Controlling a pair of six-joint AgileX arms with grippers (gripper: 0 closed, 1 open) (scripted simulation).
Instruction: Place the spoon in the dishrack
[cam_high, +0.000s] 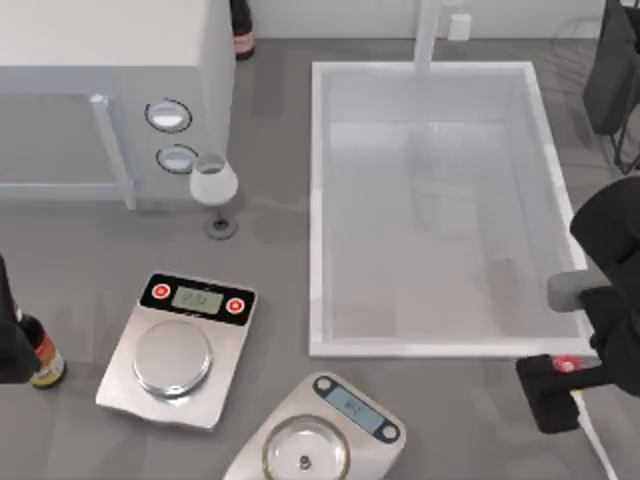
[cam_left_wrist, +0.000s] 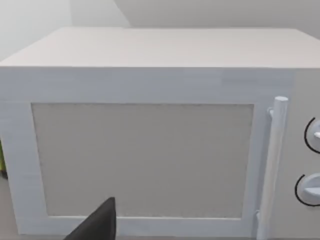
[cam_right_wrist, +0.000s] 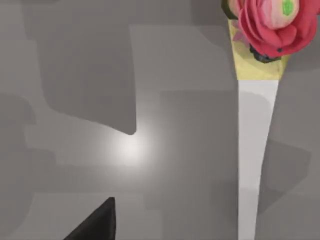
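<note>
Spoon (cam_high: 590, 425) lay flat on the grey table at the top view's lower right, just below the sink's near right corner. Red round end (cam_high: 566, 364) pointed toward the sink, cream-white handle ran away from it toward the frame's bottom right edge, slightly angled. Part of it was covered by the arm above. In the right wrist view the spoon (cam_right_wrist: 252, 150) showed a red rose-shaped end with a green speck, a yellowish neck, and a long white handle, narrowest at the picture's bottom edge.

Dishrack (cam_high: 615, 80): dark wire frame with black panel, top right corner, only partly in view, well apart from the spoon.
</note>
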